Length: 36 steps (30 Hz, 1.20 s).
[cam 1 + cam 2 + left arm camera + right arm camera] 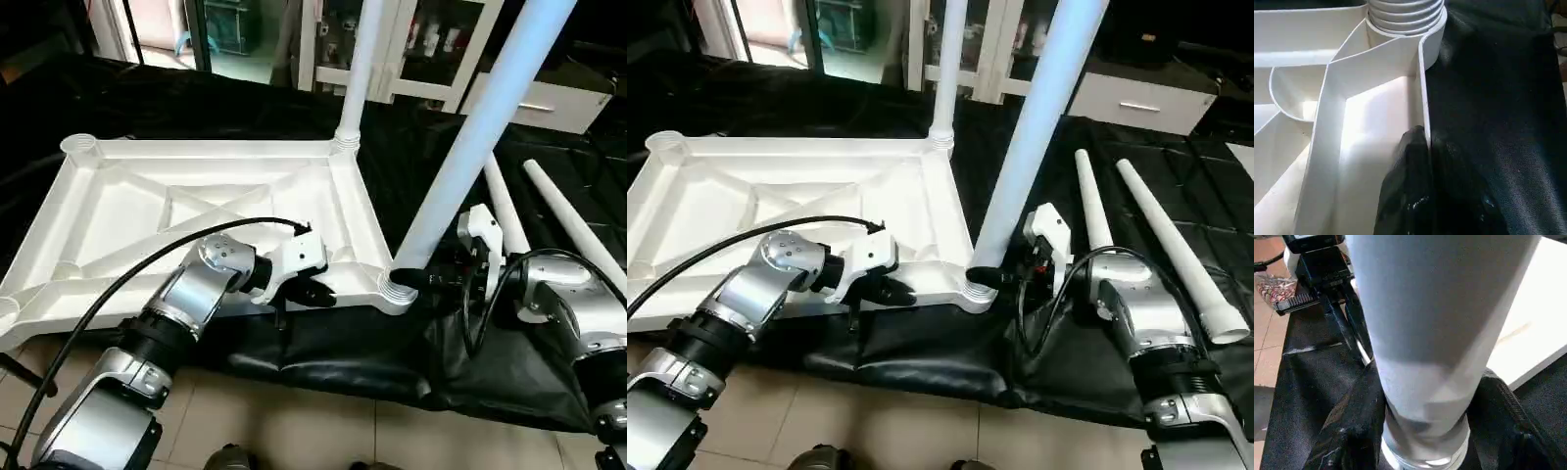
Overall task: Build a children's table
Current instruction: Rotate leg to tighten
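The children's table top point(196, 150) lies upside down on the black sheet, X-ribs facing up. One white leg point(358, 69) stands in its far right corner. A second leg point(470, 147) stands tilted in the near right socket point(397, 292). My right gripper point(419, 279) is at the foot of this leg point(1435, 323), a black finger point(1352, 431) pressed to each side. My left gripper point(318, 292) is shut on the top's near rim point(1422, 88), its fingers point(1410, 186) pinching the thin wall. Two loose legs point(1092, 206) point(1166, 245) lie to the right.
The far left socket point(78, 147) stands open. The black sheet point(333, 372) hangs over the work table's front edge above a tiled floor point(294, 431). White cabinets point(549, 98) line the back.
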Available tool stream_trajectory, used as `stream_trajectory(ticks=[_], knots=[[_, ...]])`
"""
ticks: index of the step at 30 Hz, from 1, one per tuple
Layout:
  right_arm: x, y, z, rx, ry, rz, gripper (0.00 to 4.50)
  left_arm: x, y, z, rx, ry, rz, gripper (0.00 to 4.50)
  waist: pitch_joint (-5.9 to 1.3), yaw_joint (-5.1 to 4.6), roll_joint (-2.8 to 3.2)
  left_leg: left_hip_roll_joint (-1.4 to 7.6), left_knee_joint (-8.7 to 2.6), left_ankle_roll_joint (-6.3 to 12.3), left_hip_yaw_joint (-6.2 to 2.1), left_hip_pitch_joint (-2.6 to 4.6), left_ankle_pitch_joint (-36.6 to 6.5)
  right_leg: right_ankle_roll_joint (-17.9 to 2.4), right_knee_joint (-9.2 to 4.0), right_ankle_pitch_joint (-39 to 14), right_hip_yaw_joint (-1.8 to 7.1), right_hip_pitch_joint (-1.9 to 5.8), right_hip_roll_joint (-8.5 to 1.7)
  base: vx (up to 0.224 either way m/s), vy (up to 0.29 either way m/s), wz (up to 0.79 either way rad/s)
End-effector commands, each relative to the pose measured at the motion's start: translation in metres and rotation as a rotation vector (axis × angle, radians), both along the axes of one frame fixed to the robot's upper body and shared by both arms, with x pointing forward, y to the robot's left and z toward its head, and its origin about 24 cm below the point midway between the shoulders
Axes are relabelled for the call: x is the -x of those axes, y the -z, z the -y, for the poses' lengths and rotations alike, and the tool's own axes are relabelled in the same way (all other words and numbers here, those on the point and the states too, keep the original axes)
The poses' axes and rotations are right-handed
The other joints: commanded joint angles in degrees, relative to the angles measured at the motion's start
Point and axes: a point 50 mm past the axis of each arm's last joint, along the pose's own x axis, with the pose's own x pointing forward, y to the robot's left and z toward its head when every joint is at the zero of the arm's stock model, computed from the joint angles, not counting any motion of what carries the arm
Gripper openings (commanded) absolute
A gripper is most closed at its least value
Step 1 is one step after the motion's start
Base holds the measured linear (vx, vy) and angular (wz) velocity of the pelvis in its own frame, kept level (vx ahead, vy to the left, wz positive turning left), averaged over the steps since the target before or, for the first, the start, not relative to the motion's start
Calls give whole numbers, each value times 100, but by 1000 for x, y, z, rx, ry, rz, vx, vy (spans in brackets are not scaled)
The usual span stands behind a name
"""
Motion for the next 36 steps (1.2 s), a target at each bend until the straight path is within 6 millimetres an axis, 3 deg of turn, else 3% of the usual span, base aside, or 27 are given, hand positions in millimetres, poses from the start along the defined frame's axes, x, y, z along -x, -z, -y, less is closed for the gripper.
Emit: stream_trajectory(ticks=[1,6,7,9,10,11,15,16,18,20,24,29,30,31,34,36], knots=[[-3,2,0,-13,53,-12,194,0,-10,14,62,47,34,0,-396,-47,-60,299,-422,284,-123,197,-1664,-1184,-412,-1871,169,202,-300,0,0,0],[-7,19,3,22,285,-21,193,-17,-13,16,63,-142,70,0,-385,-75,-74,289,-434,158,-132,202,-1781,-1072,-444,-2191,167,179,-304,0,0,0],[-7,25,3,17,346,-32,193,-23,-14,17,60,-196,85,0,-372,-82,-62,283,-433,128,-113,228,-1849,-1049,-469,-2238,178,137,-285,0,0,0],[-8,36,0,9,470,-56,193,-32,-19,21,68,-288,111,0,-380,-91,-79,275,-439,80,-135,203,-1875,-1013,-466,-2293,163,170,-297,0,0,0],[-9,40,-1,11,512,-63,193,-34,-21,24,75,-316,114,0,-370,-95,-48,269,-436,39,-120,237,-1975,-985,-497,-2373,176,115,-289,0,0,0],[-9,43,-2,15,554,-69,193,-36,-23,26,84,-341,115,0,-375,-106,-73,271,-454,9,-149,209,-1981,-958,-489,-2416,158,163,-304,0,0,0],[-15,57,-13,39,735,-64,192,-44,-30,42,107,-445,118,0,-376,-141,-60,260,-456,-31,-156,212,-2117,-895,-518,-2536,152,141,-300,0,0,0],[-18,61,-22,48,848,-52,192,-46,-35,53,118,-491,129,0,-366,-170,-45,256,-457,-62,-150,228,-2188,-876,-536,-2568,159,88,-297,0,0,0],[-22,65,-37,22,939,-72,191,-47,-41,69,147,-512,129,0,-381,-208,-51,245,-470,-110,-168,220,-2212,-855,-532,-2551,145,105,-287,0,0,0],[-26,62,-55,-8,952,-70,191,-46,-45,81,165,-501,138,0,-384,-225,-48,241,-476,-66,-176,212,-2235,-804,-546,-2446,138,127,-288,0,0,0],[-29,52,-72,-64,878,-26,191,-45,-43,81,158,-491,138,0,-396,-214,-43,249,-487,110,-149,184,-1899,-857,-503,-1784,147,173,-272,0,0,0],[-30,43,-73,-116,828,13,191,-46,-37,70,134,-493,143,0,-390,-208,-50,250,-475,263,-124,181,-1700,-986,-480,-1568,159,196,-277,0,0,0],[-30,41,-73,-132,821,21,247,-46,-36,68,133,-490,146,0,-388,-213,-80,250,-473,273,-119,177,-1695,-987,-485,-1590,158,197,-278,0,0,0],[-29,37,-71,-143,804,38,261,-45,-35,66,132,-476,150,0,-388,-200,-77,255,-472,285,-120,185,-1683,-977,-488,-1679,159,200,-290,0,0,0],[-27,24,-63,-157,744,104,267,-42,-28,58,110,-431,156,0,-395,-192,-91,260,-485,334,-138,150,-1572,-920,-483,-1657,151,243,-293,0,0,0],[-27,22,-62,-161,735,109,288,-42,-27,57,105,-428,153,0,-394,-195,-83,264,-477,372,-124,163,-1554,-948,-479,-1601,160,221,-287,0,0,0]])
